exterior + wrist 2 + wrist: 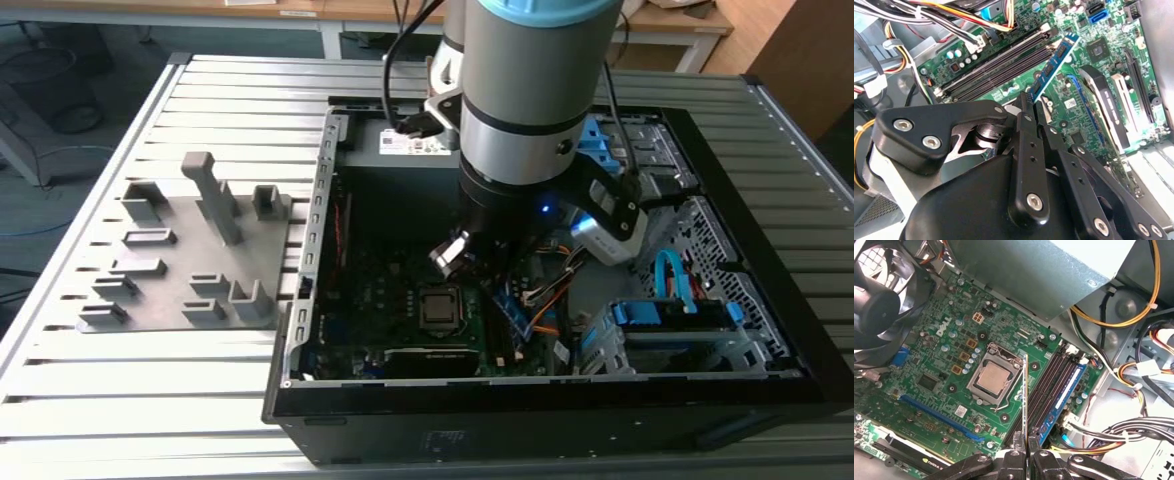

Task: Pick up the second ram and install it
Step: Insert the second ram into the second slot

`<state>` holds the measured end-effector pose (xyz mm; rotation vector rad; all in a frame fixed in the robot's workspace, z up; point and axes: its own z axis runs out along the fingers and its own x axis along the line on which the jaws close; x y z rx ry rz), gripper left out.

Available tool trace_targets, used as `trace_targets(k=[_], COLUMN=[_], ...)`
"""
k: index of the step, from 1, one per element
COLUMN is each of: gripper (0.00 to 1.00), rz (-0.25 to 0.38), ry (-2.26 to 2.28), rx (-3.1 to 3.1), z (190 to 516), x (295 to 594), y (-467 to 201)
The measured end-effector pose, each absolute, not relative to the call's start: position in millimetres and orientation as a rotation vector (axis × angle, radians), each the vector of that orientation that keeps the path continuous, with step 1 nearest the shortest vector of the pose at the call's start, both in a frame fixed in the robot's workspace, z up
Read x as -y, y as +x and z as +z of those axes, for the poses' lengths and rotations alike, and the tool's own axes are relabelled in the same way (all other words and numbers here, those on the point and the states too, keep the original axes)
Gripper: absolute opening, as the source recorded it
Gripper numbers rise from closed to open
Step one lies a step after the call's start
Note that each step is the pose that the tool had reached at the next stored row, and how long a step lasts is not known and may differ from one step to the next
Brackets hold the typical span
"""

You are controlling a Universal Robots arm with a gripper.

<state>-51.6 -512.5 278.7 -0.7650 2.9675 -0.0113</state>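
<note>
Gripper [1025,457] pinches the second ram [1025,400] edge-on above the board, just beside one CPU socket [991,377]. One seated ram [1068,392] occupies the memory slot farthest from that socket.

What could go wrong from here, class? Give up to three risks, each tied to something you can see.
The hand pinches the second ram by one end, so it may tilt or slip when pushed. The stick looks out of line with the empty slots; it could seat skewed or strike the processor socket beside them. Loose cables lie close and might snag.
</note>
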Motion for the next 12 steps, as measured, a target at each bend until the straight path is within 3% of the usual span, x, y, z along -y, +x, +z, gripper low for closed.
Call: trace_targets(k=[12], gripper=[0.14], rz=[-0.023], ry=[-0.695], rx=[-2.986], z=[278.7], x=[512.5], y=[-51.5])
